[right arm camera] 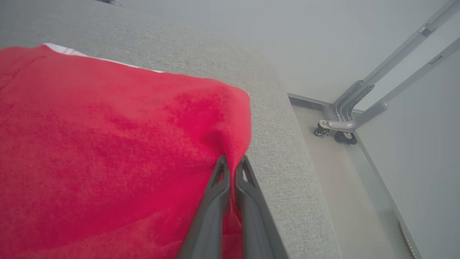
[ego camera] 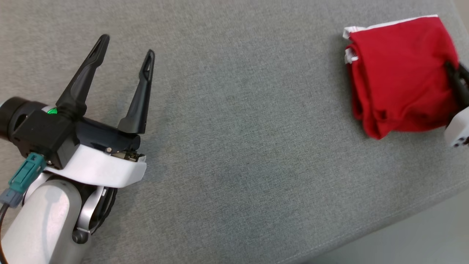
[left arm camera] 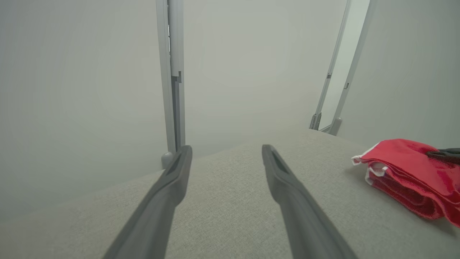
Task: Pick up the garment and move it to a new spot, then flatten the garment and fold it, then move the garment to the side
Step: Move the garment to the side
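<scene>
The garment [ego camera: 399,73] is red with white trim, folded into a thick bundle at the far right of the grey cushioned surface [ego camera: 234,139]. My right gripper [right arm camera: 233,163] is shut on a pinch of the garment's [right arm camera: 107,144] edge near the surface's right side; in the head view its dark fingers [ego camera: 454,79] press into the cloth. My left gripper [ego camera: 126,46] hovers open at the left, far from the garment, nothing between its fingers. The left wrist view shows the garment [left arm camera: 409,172] at the right, beyond the spread fingers [left arm camera: 179,169].
The surface's front edge [ego camera: 366,234] runs diagonally at the lower right, with pale floor [right arm camera: 345,187] beyond. A grey metal frame on castors [right arm camera: 341,126] stands on the floor to the right, and upright frame posts [left arm camera: 172,72] rise behind the surface.
</scene>
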Motion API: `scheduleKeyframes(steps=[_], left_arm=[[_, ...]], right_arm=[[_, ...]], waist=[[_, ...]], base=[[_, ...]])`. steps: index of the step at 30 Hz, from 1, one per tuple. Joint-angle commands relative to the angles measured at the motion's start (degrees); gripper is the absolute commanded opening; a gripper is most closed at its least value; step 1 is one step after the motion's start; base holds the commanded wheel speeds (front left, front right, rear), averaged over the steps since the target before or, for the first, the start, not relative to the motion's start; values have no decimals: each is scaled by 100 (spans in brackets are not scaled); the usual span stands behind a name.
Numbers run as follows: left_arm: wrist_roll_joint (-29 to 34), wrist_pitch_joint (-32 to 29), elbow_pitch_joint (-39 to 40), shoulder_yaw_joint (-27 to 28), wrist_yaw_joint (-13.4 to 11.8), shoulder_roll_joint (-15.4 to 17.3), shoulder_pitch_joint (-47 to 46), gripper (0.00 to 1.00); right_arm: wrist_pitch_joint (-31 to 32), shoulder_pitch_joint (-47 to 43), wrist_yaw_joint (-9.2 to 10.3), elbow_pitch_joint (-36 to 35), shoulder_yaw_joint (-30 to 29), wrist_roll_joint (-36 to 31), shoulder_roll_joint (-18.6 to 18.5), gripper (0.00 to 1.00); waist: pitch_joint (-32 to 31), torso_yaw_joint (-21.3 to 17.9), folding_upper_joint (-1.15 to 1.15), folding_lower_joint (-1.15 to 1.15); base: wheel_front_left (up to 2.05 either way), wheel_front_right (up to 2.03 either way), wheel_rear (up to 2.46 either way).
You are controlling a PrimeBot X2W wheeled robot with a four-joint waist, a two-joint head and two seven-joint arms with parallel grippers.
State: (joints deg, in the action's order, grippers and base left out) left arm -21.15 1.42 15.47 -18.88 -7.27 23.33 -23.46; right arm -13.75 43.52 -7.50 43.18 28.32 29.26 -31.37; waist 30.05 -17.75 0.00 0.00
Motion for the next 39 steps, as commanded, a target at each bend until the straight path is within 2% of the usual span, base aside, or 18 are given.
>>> scheduleKeyframes(steps=[1,10,11,12,13,20,24,27,31,39], left_arm=[[73,-69,61,-37,60,68,-173,100],[214,-346,247,-226,168,146,-584,100],[223,-348,255,-235,173,144,-604,100],[228,-342,260,-235,167,142,-620,100],[228,-333,264,-229,155,143,-625,100],[196,-236,205,-215,132,137,-599,100],[131,-109,69,-212,85,63,-490,100],[67,27,-71,-185,43,3,-362,100],[-100,289,-337,-129,-51,-113,-3,100],[-339,618,-695,-93,-196,-304,607,100]], right_arm=[[-86,247,2,139,-43,58,-116,0],[-160,1065,2,922,-780,-232,-302,0],[-161,1079,2,936,-872,-295,-278,31],[-162,1091,2,963,-978,-341,-264,50],[-161,1094,2,1007,-1108,-400,-254,100],[-163,905,2,1178,-1693,-677,-86,100],[-155,616,2,950,-2112,-776,28,100],[-151,285,2,617,-2452,-819,51,100],[-151,-470,2,-158,-3113,-995,315,100],[-152,-1638,2,-1582,-3618,-1405,955,100]], waist=[[272,-154,0,0],[772,42,0,0],[808,75,0,0],[834,103,0,0],[857,122,0,0],[840,211,0,0],[626,239,0,0],[373,268,0,0],[-198,332,0,0],[-1047,693,0,0]], base=[[0,0,0],[0,0,0],[0,0,0],[0,0,0],[0,0,0],[0,0,0],[0,0,0],[0,0,0],[0,0,0],[0,0,0]])
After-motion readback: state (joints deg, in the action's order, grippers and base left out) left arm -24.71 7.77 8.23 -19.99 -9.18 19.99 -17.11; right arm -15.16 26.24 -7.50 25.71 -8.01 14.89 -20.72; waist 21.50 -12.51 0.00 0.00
